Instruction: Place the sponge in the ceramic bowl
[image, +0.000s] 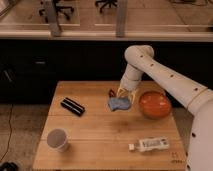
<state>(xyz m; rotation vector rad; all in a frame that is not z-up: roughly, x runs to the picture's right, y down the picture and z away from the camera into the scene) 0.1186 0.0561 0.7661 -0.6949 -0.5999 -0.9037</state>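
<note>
The blue-grey sponge (119, 104) hangs above the wooden table (100, 130), held from above by my gripper (125, 96), which is shut on it. The sponge droops a little to the left below the fingers. The orange-red ceramic bowl (154, 104) sits on the table just right of the sponge, less than a sponge-width away in view. My white arm (165, 75) comes in from the right and bends down over the table's back middle.
A black rectangular bar (73, 106) lies at the left. A white paper cup (57, 139) stands near the front left. A white tube-like package (149, 145) lies at the front right. A small dark red object (111, 93) sits behind the sponge.
</note>
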